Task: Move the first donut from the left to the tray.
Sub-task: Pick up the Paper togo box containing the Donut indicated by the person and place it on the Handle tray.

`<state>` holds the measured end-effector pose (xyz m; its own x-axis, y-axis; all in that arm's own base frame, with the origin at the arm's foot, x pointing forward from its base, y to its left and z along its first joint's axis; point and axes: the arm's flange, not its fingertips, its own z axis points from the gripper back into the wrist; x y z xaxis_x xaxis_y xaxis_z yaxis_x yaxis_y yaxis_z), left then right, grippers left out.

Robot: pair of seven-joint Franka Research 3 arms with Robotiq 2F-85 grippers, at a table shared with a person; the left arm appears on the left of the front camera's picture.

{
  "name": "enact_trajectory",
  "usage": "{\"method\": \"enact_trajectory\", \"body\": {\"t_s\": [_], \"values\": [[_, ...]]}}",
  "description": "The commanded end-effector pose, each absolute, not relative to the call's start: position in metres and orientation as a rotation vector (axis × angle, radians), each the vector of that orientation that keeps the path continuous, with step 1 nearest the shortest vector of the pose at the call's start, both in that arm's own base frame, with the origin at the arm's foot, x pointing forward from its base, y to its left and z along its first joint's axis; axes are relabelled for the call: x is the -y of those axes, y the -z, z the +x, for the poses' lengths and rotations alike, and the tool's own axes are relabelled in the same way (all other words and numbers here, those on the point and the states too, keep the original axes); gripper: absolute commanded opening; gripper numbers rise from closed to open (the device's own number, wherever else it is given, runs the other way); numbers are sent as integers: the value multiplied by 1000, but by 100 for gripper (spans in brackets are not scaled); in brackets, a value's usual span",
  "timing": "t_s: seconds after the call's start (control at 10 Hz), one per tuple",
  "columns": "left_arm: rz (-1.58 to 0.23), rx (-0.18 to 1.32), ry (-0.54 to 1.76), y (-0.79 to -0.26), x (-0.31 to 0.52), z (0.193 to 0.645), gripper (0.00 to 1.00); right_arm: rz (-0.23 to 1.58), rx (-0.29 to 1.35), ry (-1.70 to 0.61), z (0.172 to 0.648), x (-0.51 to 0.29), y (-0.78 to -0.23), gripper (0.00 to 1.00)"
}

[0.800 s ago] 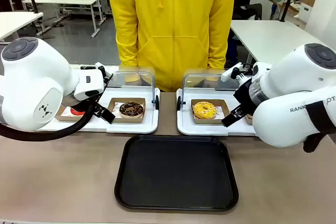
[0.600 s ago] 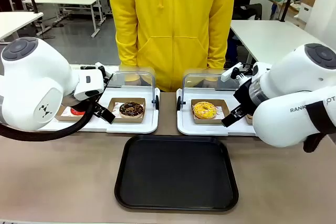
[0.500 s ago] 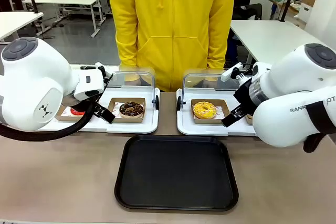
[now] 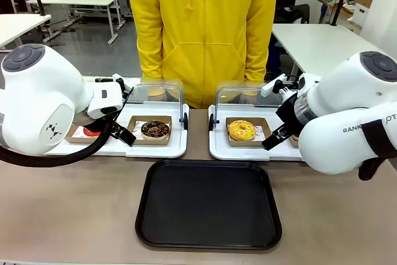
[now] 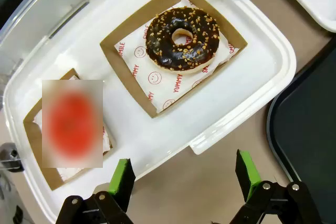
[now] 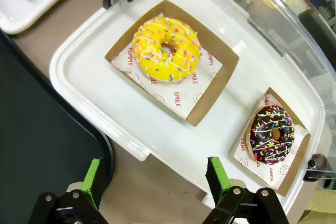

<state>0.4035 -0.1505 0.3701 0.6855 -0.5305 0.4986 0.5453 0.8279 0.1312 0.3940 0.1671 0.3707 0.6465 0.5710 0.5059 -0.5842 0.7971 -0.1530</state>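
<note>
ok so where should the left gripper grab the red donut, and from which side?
Probably the cardboard holder under the red donut, not the icing: pinch two opposite low walls from above with the open left gripper. The clear lid stands raised behind, so the top is free.

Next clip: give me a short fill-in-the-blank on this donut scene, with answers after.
1. The black tray is ____.
2. In the front view, the red-iced donut lies ____ of the chocolate-glazed donut.
3. The left hand has its jaws ____.
Missing words: empty; left; open.
</note>
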Motion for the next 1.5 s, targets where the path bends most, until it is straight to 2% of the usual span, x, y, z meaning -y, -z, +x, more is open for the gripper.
{"method": "enact_trajectory", "body": {"t_s": [0.0,0.2,0.4,0.6,0.8,1.0,1.4], "values": [[-28,550,603,-370,151,403,100,26,567,-656,394,-167,-371,100],[-28,550,603,-370,150,404,100,25,567,-657,394,-167,-371,100],[-129,593,640,-441,131,433,100,106,540,-648,433,-168,-445,100],[-204,576,706,-500,90,448,100,229,538,-637,445,-119,-517,100],[-293,601,843,-525,39,442,100,343,569,-687,439,-32,-555,100],[-344,691,1043,-523,-24,416,100,447,662,-738,436,64,-559,100],[-489,969,1071,-492,-148,380,100,549,830,-826,403,161,-534,100]]}}
